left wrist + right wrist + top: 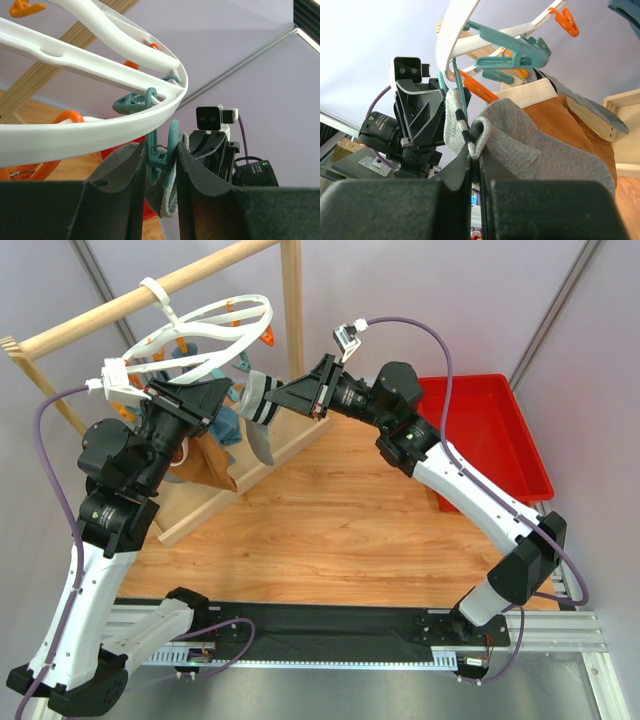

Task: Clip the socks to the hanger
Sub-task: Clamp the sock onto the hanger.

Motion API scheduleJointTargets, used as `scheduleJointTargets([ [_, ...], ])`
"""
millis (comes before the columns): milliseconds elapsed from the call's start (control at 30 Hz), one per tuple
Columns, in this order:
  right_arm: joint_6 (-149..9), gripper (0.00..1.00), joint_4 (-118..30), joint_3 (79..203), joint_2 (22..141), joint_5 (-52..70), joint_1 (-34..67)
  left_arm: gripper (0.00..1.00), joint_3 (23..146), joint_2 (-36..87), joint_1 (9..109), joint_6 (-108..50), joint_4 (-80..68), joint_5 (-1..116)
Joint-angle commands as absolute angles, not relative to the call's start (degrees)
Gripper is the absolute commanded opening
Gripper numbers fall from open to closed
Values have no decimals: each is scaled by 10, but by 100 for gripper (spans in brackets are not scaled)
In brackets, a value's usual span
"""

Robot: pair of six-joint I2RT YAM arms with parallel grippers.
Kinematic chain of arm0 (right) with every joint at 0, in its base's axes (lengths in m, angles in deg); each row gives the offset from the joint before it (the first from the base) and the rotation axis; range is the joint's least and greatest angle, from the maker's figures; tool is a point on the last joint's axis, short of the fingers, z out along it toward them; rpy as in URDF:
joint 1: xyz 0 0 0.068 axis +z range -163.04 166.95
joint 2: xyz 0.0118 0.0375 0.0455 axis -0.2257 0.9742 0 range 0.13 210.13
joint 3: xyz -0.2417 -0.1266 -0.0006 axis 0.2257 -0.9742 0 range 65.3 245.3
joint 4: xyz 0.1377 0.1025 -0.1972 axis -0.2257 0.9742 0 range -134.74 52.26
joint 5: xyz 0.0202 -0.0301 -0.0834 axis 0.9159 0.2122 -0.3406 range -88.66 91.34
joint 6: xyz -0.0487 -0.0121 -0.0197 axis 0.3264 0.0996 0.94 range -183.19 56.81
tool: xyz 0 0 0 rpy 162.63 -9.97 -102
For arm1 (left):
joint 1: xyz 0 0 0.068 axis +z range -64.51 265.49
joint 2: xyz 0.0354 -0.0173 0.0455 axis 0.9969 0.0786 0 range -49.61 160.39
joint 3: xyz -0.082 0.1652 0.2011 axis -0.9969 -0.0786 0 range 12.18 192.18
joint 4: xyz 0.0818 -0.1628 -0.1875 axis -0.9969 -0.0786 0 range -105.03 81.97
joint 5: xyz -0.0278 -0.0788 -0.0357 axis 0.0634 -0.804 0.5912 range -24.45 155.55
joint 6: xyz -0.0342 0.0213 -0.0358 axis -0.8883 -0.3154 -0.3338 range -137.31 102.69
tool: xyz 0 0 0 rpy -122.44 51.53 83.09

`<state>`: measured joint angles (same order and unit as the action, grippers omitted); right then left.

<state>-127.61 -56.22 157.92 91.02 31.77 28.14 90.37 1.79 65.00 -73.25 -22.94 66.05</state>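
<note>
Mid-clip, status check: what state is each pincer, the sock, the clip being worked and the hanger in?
left pincer: shut on the teal clip, squeezing it.
right pincer: shut on the sock near its cuff.
sock: held up at the teal clip, foot dangling; clipped or not, cannot tell.
teal clip: hanging from the hanger, pinched.
hanger: hooked over the wooden rail.
orange clip: shut, empty.
</note>
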Motion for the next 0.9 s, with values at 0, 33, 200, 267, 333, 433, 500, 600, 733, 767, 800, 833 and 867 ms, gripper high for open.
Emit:
scheduleJointTargets([
  [0,-1266,0,-565,1580,890,312,284,0,924,15,654,-720,-212,672],
  [33,-1268,0,-567,1582,894,312,285,0,924,13,654,-721,-211,671],
  [200,-1271,0,-569,1590,904,314,287,0,922,15,655,-723,-209,668],
  [267,-1274,0,-576,1591,907,316,288,0,921,14,654,-723,-208,668],
  [333,-1277,0,-577,1593,908,314,289,0,920,15,654,-722,-211,669],
  [433,-1275,0,-576,1599,910,314,291,0,915,15,654,-725,-208,667],
  [500,-1275,0,-576,1601,913,314,291,0,915,17,654,-726,-206,664],
  [600,-1276,0,-574,1608,914,312,291,0,914,17,654,-727,-205,664],
  [733,-1279,0,-573,1622,923,316,291,0,912,19,654,-729,-202,663],
  [767,-1278,0,-573,1623,924,315,292,0,912,18,654,-729,-203,663],
  [800,-1277,0,-572,1627,926,313,293,0,912,17,654,-729,-203,663],
  [833,-1277,0,-570,1628,928,312,293,0,911,16,654,-729,-202,663],
  [867,-1278,0,-570,1630,929,313,293,0,911,16,654,-729,-202,662],
])
